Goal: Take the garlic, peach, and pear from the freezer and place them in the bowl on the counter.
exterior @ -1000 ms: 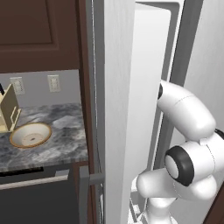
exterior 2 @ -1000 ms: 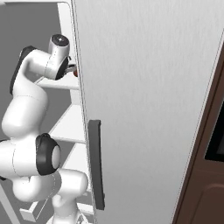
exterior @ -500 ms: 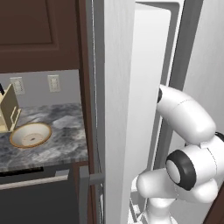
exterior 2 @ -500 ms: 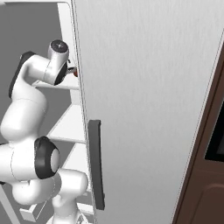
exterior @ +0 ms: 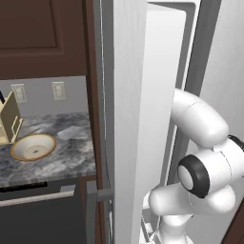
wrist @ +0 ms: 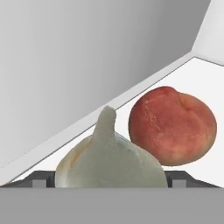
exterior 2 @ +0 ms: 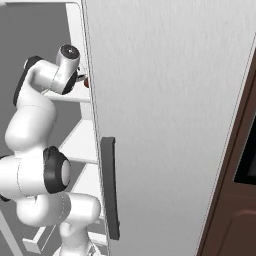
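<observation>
Garlic: the whitish bulb [wrist: 110,162] lies on a white freezer shelf [wrist: 205,83], pointed tip toward the top of the hand view, low in the middle of that view and directly ahead of the claw [wrist: 111,178].
Garlic and claw: the bulb sits between the two dark finger tips [wrist: 39,178], one showing at each side of its base; whether either tip touches it cannot be told.
Claw state: the tips stand wide apart, on either side of the bulb; a grip on it cannot be told from the pictures.
Peach: a round red-orange fruit [wrist: 173,126] lies on the same shelf just beyond the garlic and to its right in the hand view, partly overlapped by the bulb's shoulder.
Freezer: a pale grey wall [wrist: 87,61] meets the shelf along a slanting edge behind both items; in the right base view the white arm [exterior 2: 37,107] reaches into the compartment beside the open grey-white door [exterior 2: 170,115] with its dark handle [exterior 2: 110,187].
Bowl: the shallow bowl with a tan rim [exterior: 33,147] stands on the dark marbled tabletop [exterior: 66,155] at the left of the left base view, well apart from the freezer.
Knife block: a pale wooden block [exterior: 9,119] stands just behind the bowl.
</observation>
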